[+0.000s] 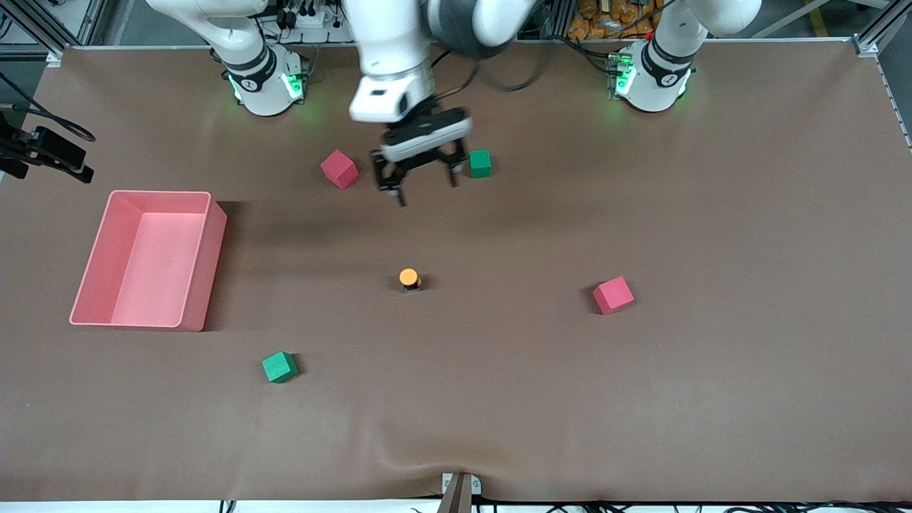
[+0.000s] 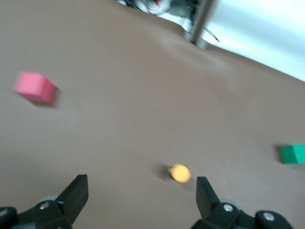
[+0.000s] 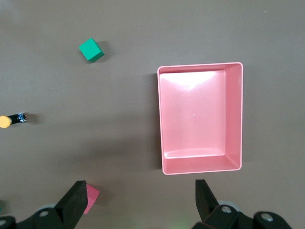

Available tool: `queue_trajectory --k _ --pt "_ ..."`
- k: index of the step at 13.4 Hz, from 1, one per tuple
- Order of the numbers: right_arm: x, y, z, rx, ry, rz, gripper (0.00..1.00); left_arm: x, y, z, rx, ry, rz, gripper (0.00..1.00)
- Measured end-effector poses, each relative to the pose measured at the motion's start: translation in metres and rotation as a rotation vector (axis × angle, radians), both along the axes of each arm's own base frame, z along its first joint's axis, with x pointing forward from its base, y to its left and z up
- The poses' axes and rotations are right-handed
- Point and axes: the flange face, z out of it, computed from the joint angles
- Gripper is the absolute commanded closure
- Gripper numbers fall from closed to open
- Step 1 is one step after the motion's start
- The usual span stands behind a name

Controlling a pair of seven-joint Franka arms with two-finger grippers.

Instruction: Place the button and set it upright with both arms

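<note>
The button (image 1: 408,278) stands on the brown table near its middle, orange cap up on a black body. In the left wrist view the button (image 2: 179,173) shows ahead of my left gripper (image 2: 141,191), close to one finger. My left gripper (image 1: 425,187) hangs open and empty above the table, between a red cube (image 1: 338,169) and a green cube (image 1: 480,163). My right gripper (image 3: 141,200) is open, holds nothing and is high over the table. From there the button (image 3: 9,120) sits at the picture's edge. The right gripper is at the left edge of the front view.
A pink bin (image 1: 192,285) stands toward the right arm's end of the table, also seen as the pink bin (image 3: 233,114). A red cube (image 1: 613,294) and a green cube (image 1: 279,367) lie nearer to the front camera. My black right gripper (image 1: 50,153) juts in beside the bin's end.
</note>
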Motion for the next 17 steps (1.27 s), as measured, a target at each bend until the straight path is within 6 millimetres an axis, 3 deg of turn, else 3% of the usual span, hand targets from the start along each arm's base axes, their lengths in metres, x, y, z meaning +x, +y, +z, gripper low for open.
queue_trajectory --k 2,4,10,12,17 --pt "0.0 0.0 0.0 0.0 -0.001 0.0 0.0 0.039 0.072 0.054 -0.025 0.047 0.01 0.0" --pt "0.001 0.0 0.0 0.0 -0.002 -0.001 0.0 0.076 0.144 0.081 -0.04 0.099 0.012 0.0" --pt "0.001 0.0 -0.001 0.0 -0.002 -0.001 0.0 0.153 0.345 0.099 -0.044 0.273 -0.042 0.0" --pt "0.001 0.0 -0.001 0.0 -0.002 -0.001 0.0 0.16 0.39 0.101 -0.031 0.312 -0.074 0.0" --pt "0.001 0.0 0.0 0.0 -0.004 0.0 0.0 0.147 0.463 0.11 -0.053 0.384 -0.198 0.0"
